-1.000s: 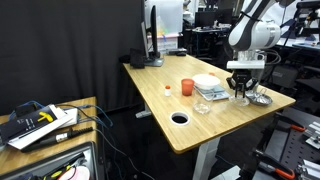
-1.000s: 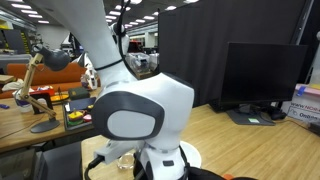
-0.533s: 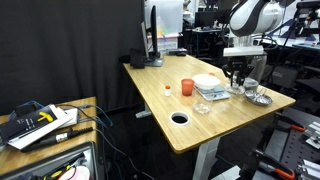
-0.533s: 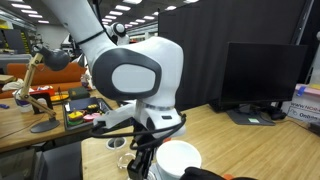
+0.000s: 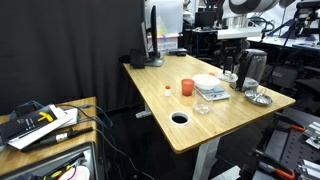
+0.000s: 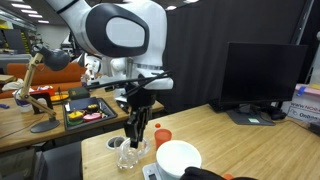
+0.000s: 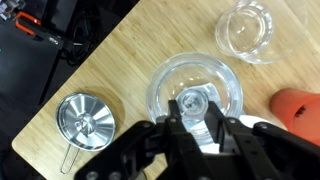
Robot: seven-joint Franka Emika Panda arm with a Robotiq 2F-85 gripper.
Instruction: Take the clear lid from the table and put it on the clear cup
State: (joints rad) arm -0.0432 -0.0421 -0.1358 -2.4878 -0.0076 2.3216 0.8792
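Note:
My gripper (image 7: 195, 112) is shut on the clear lid (image 7: 165, 80), a round see-through lid with a centre knob that sits between the fingers. The lid hangs above the wooden table. The clear cup (image 7: 247, 28) stands empty and upright on the table beyond the lid, apart from it. In an exterior view the gripper (image 6: 135, 130) hangs just above the clear cup (image 6: 127, 155). In an exterior view the gripper (image 5: 231, 75) is raised over the table's far side, and the clear cup (image 5: 202, 104) stands nearer the front.
An orange cup (image 7: 300, 105) stands beside the lid, also seen in an exterior view (image 5: 187, 88). A shiny metal dish (image 7: 85, 120) lies on the other side. A white bowl (image 6: 178, 158) is on the table (image 5: 160, 105), and a white-rimmed black round hole is in the table top.
The gripper has risen from the table beside the metal dish with the lid in it and moved away from the dish, toward the clear cup.

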